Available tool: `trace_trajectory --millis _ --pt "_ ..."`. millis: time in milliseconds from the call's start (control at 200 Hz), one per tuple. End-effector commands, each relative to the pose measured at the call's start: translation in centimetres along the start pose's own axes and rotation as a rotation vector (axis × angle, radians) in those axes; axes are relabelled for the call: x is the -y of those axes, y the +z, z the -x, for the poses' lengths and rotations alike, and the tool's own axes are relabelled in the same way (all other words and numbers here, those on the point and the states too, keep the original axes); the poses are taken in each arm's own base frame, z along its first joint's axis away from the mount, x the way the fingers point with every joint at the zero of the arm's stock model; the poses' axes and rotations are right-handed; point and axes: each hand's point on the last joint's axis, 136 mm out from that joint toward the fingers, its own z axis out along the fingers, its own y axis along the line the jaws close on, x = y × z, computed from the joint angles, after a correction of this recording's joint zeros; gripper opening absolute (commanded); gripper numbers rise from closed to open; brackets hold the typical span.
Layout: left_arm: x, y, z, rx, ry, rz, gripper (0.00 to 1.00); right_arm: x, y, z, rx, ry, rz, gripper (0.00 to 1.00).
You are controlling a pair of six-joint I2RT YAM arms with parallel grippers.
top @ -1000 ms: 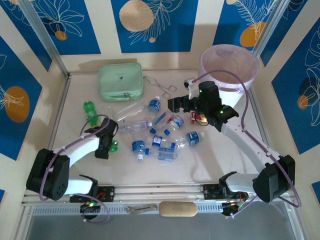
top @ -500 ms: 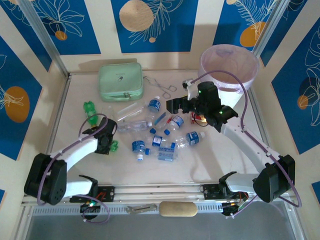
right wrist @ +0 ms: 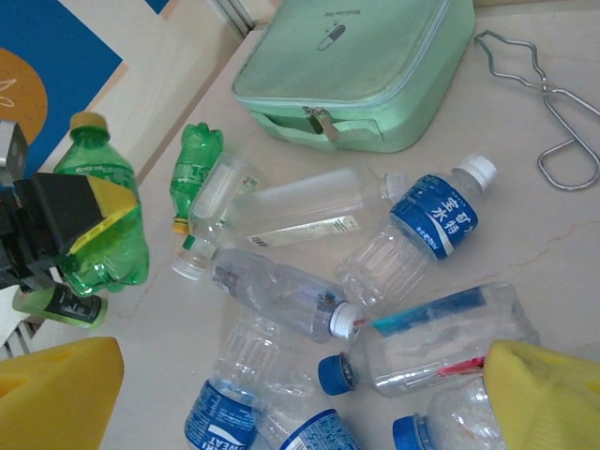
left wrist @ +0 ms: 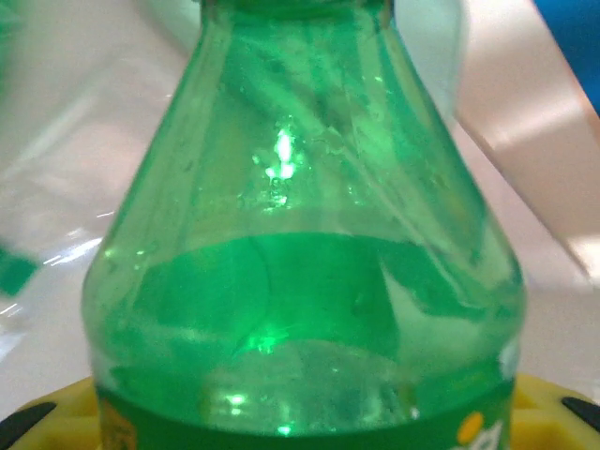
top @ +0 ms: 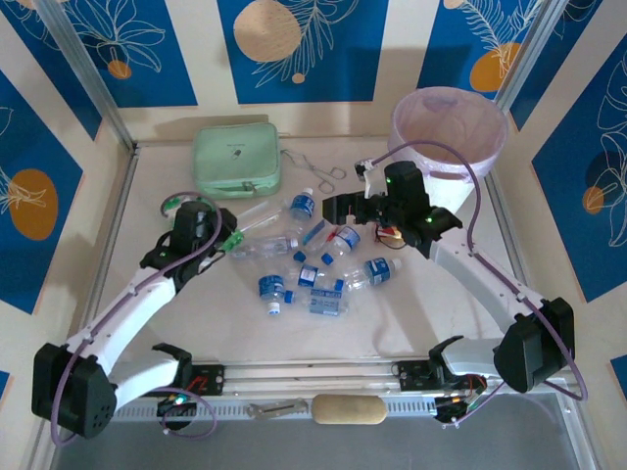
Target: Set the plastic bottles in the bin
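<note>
While the left end effector grips a green bottle at the desk's left side, the right end effector hangs open over scattered clear bottles. The bin stands in the far right corner.

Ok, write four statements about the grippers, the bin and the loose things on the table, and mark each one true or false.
1. The left gripper grips a green bottle. True.
2. The right gripper is clamped on a blue-label bottle. False: it is open and grips nothing.
3. The bin stands at the far right corner of the table. True.
4. The metal tongs lie inside the bin. False: they lie on the table beside the mint-green case.
</note>
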Motion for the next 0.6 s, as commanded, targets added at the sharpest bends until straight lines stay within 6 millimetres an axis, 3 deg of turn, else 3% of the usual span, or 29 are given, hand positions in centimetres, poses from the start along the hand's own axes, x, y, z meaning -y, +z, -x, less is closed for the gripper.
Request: trace_trajectory --millis 0,125,245,595 --pt "7.3 -0.2 -1.2 -0.076 0.302 -0.31 0.41 -1.4 -0.6 2.1 0.036 0.052 0.07 0.99" --pt "11.6 -0.8 -4.3 -0.159 0.499 -0.511 0.43 -2.6 -0.5 2.5 0.035 0.08 0.134 0.99" --pt "14.6 -1.9 -6.8 -0.197 0.634 -0.664 0.43 -3.5 -0.2 2.7 0.032 0.089 0.182 1.0" --pt "18.7 -4.8 -12.9 -0.333 0.816 -0.904 0.41 -4.5 0.6 3.8 0.059 0.088 0.238 0.84"
